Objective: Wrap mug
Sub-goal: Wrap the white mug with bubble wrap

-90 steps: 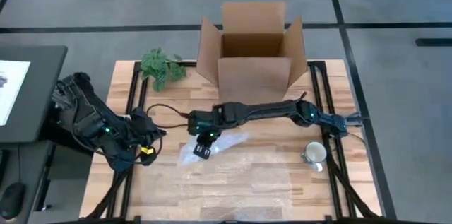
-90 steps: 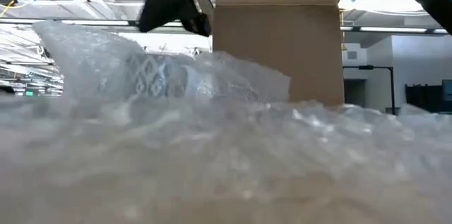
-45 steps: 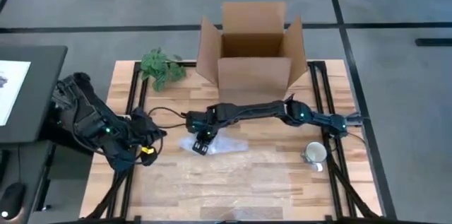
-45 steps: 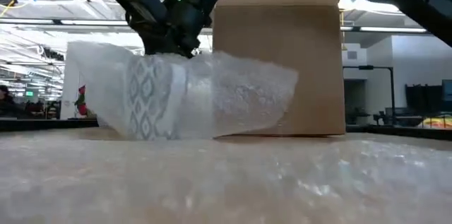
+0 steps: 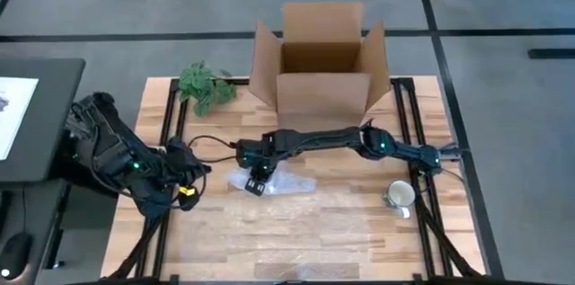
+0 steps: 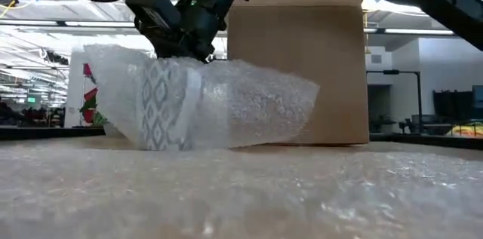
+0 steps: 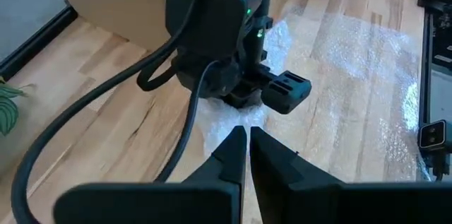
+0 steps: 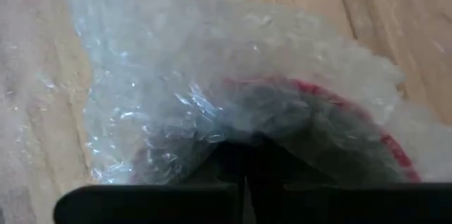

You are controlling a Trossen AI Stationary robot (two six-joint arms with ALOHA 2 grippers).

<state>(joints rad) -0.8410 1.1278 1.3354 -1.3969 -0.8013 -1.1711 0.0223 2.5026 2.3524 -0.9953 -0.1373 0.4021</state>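
Lying sideways, wrapped mug (image 6: pixel 170 103) under right pincer (image 5: pixel 256 181).

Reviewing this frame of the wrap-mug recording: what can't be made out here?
- Wrapped mug: low view shows only a patterned band through the bubble wrap; handle hidden.
- Right gripper: its fingertips are buried in wrap in the right wrist view.
- Second mug: too small in the high view to read its pattern.
- Cardboard box: top cut off in the low view.
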